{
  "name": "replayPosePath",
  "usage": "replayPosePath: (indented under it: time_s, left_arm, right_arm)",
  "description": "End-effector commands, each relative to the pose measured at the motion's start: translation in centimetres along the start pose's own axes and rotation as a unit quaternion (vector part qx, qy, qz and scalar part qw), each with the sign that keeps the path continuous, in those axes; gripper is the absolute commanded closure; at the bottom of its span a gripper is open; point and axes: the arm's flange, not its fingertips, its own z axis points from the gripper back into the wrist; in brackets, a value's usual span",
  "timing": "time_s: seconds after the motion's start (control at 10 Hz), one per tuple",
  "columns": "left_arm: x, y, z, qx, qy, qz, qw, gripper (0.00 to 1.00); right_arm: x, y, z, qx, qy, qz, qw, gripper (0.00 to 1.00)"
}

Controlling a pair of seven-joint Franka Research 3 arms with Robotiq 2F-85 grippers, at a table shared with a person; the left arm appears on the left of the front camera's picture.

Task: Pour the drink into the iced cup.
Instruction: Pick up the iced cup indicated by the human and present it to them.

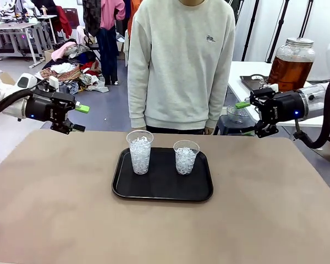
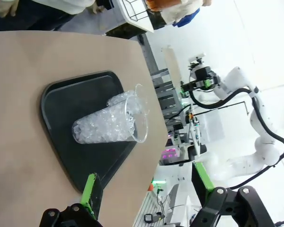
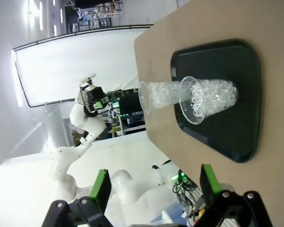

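At the centre of the brown counter (image 1: 55, 220) lies a black tray (image 1: 162, 193) with two clear plastic cups on it. Both cups are upright, packed with ice and standing apart from each other. The taller iced cup (image 1: 139, 152) stands toward 9 o'clock on the tray and the shorter iced cup (image 1: 186, 158) toward 3 o'clock.

The drink (image 1: 289, 74), a clear amber-brown liquid, is in a large lidded glass jar (image 1: 293, 47). The jar stands on a white table (image 1: 247, 74) beyond the counter at about 2 o'clock, well apart from both cups.

The left tool (image 1: 80, 118) hovers above the counter's far edge at about 10 o'clock. Its green-padded fingers point toward 3 o'clock and its jaws are spread wide. The right tool (image 1: 252, 118) hovers at about 2 o'clock, just in front of the jar as the front camera sees it. Its fingers point toward 9 o'clock and are likewise spread wide. Each wrist camera looks between its own open fingers across the counter at the tray and the ice-filled cups, with the opposite arm farther off.

A person (image 1: 180, 66) in a pale grey sweatshirt stands at 12 o'clock, close behind the counter's far edge.
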Motion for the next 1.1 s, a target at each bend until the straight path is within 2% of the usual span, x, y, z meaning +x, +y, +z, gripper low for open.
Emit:
replayPosePath:
  time_s: [0.0,0.2,0.4,0.5,0.6,1.0]
  left_arm:
    - [0.6,0.7,0.0,-0.043,0.003,0.002,0.999,0.00]
    - [0.7,1.1,-0.1,-0.061,0.029,0.006,0.998,0.00]
    - [0.7,1.1,-0.1,-0.053,0.045,0.008,0.998,0.00]
    - [0.6,0.7,-0.1,-0.042,0.031,0.022,0.998,0.00]
    - [0.3,1.2,-0.5,-0.052,0.032,0.015,0.998,0.00]
    - [0.3,1.2,-0.5,-0.052,0.032,0.015,0.998,0.00]
  right_arm:
    - [0.9,0.3,-0.1,0.021,0.000,-0.020,1.000,0.00]
    - [1.1,-0.2,-0.3,0.026,0.003,-0.028,0.999,0.00]
    - [1.0,-0.1,-0.3,0.023,0.005,-0.025,0.999,0.00]
    - [0.8,0.1,-0.3,0.015,-0.003,-0.020,1.000,0.00]
    - [0.4,-1.2,-0.4,0.012,0.004,-0.018,1.000,0.00]
    - [0.4,-1.2,-0.4,0.012,0.004,-0.018,1.000,0.00]
